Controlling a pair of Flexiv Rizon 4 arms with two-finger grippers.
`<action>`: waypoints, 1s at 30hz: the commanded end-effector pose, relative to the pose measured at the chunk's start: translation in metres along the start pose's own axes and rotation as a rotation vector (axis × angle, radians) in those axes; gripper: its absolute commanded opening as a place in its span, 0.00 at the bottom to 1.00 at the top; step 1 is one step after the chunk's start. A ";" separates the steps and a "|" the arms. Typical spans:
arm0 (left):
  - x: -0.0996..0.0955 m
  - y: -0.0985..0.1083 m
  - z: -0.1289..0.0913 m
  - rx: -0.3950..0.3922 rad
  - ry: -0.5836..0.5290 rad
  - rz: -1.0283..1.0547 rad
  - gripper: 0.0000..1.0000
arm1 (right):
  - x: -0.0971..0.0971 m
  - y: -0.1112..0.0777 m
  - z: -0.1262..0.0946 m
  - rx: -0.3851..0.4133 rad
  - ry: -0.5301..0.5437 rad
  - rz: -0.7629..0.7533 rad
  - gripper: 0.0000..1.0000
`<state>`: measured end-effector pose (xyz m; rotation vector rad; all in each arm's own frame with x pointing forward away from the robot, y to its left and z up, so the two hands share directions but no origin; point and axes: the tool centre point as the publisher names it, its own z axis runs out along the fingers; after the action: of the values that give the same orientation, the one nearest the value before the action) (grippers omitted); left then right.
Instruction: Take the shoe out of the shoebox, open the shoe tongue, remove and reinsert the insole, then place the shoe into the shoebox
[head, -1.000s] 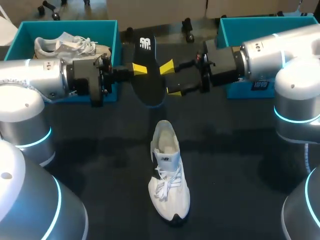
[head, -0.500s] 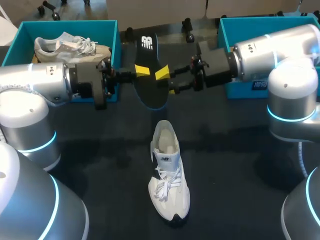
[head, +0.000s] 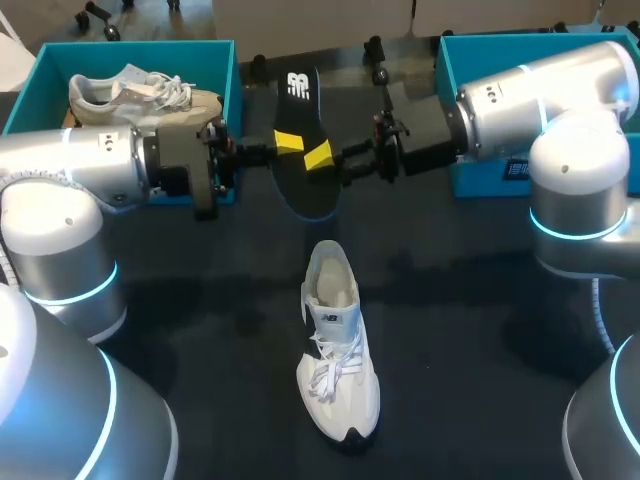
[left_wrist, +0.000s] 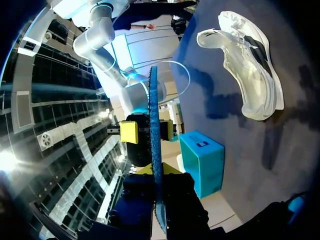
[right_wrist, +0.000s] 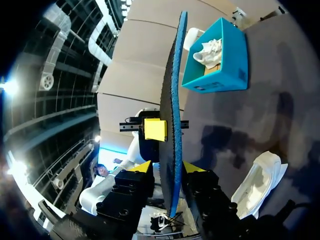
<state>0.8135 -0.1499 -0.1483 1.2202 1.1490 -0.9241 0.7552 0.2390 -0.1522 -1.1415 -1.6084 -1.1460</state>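
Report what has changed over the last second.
The right hand slid in toward the insole and narrowed its wide-open fingers onto it; it now appears to grip the insole opposite the left hand. The left hand kept its hold, edging slightly toward the right arm with the insole. The white shoe stayed put.

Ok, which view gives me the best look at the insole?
The head view: the insole shows its whole dark face there, held up beyond the white shoe. Both wrist views catch it edge-on, only a thin blue strip.
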 end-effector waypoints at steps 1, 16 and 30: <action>0.000 0.001 0.001 0.005 0.006 -0.001 0.00 | 0.000 0.002 0.001 0.009 -0.008 -0.011 0.32; 0.001 -0.001 0.002 0.008 0.007 -0.001 0.00 | -0.006 0.004 -0.001 -0.004 0.003 -0.019 0.23; 0.000 -0.005 0.003 0.015 0.004 0.000 0.00 | -0.008 0.004 -0.003 -0.018 0.009 -0.011 0.20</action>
<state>0.8103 -0.1536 -0.1502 1.2322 1.1464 -0.9334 0.7626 0.2350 -0.1568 -1.1381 -1.6062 -1.1677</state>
